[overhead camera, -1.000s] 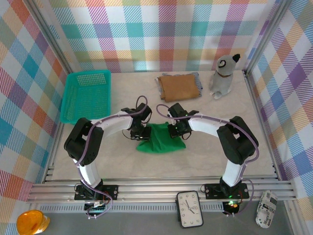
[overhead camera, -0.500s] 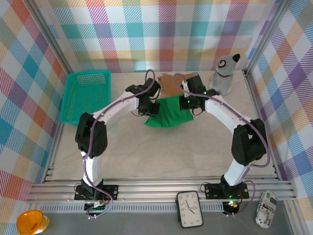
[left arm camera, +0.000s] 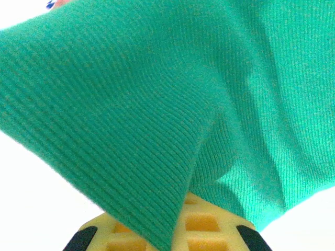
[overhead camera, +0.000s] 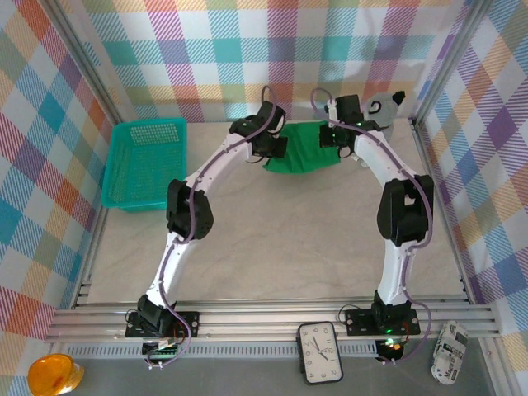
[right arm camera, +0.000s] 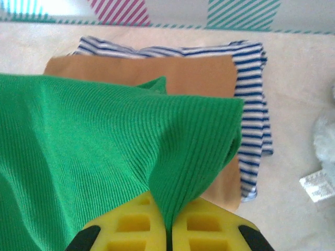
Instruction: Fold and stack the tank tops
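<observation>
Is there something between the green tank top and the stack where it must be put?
Nothing visible. The green tank top hangs over the tan top, which lies on the striped top.

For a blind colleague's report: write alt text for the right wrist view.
The right gripper, shut on a pinched fold of the green tank top, holds it over the tan tank top. The tan one lies folded on the striped tank top on the pale table.

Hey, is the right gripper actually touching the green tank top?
Touching. The right wrist view shows the green tank top pinched in the right gripper, its cloth running down between the closed yellow jaws.
</observation>
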Action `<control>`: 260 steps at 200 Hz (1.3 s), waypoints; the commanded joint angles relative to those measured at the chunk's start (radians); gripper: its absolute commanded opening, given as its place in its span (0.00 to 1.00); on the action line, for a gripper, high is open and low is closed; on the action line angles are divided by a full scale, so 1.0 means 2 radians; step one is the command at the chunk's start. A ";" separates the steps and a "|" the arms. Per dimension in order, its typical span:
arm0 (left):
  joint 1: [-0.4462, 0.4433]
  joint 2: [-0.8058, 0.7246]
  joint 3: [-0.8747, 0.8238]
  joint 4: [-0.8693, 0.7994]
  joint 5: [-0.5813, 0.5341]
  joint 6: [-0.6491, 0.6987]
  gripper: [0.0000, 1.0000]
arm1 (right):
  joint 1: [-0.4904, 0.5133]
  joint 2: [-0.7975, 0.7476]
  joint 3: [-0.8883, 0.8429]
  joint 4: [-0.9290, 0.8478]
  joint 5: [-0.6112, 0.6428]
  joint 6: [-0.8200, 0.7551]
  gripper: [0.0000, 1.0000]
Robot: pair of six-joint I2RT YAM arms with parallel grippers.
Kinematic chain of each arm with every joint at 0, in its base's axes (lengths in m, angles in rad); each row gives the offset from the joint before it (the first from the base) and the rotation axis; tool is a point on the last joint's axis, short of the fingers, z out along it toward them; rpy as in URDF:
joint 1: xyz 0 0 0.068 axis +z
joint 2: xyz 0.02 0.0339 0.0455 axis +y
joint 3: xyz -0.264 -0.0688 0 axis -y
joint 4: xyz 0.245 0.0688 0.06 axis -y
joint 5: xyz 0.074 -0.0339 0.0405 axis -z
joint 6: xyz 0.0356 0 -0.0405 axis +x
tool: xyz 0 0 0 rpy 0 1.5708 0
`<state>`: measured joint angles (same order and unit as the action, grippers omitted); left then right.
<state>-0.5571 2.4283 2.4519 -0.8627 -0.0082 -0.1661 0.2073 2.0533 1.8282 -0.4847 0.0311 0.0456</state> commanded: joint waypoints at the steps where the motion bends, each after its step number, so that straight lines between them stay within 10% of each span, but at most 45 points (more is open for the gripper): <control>1: 0.010 0.047 0.063 0.010 0.010 0.008 0.01 | -0.015 0.030 0.043 0.023 0.009 -0.011 0.01; 65: 0.046 0.109 0.091 0.058 0.010 -0.005 0.29 | -0.041 0.148 0.183 -0.036 0.007 -0.012 0.11; 95: 0.057 0.122 0.108 0.075 -0.008 -0.004 0.42 | -0.048 0.144 0.194 -0.044 0.032 -0.018 0.55; 137: 0.061 0.103 0.125 0.070 -0.005 -0.004 0.56 | -0.057 0.087 0.186 -0.057 0.008 -0.028 0.63; 173: 0.060 0.044 0.105 -0.019 0.000 0.004 0.62 | -0.058 -0.020 0.054 -0.025 -0.051 -0.023 0.89; 228: 0.043 -0.279 -0.340 0.091 -0.034 0.023 0.73 | -0.058 -0.195 -0.219 0.070 -0.056 0.017 0.99; 260: 0.053 -0.434 -0.561 0.150 -0.080 0.037 1.00 | -0.058 -0.276 -0.396 0.201 0.019 0.044 0.99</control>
<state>-0.4706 1.7149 1.5791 -0.6720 -0.0807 -0.1127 0.0883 1.5764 1.2381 -0.3134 -0.0425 0.0822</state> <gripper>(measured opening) 0.890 0.990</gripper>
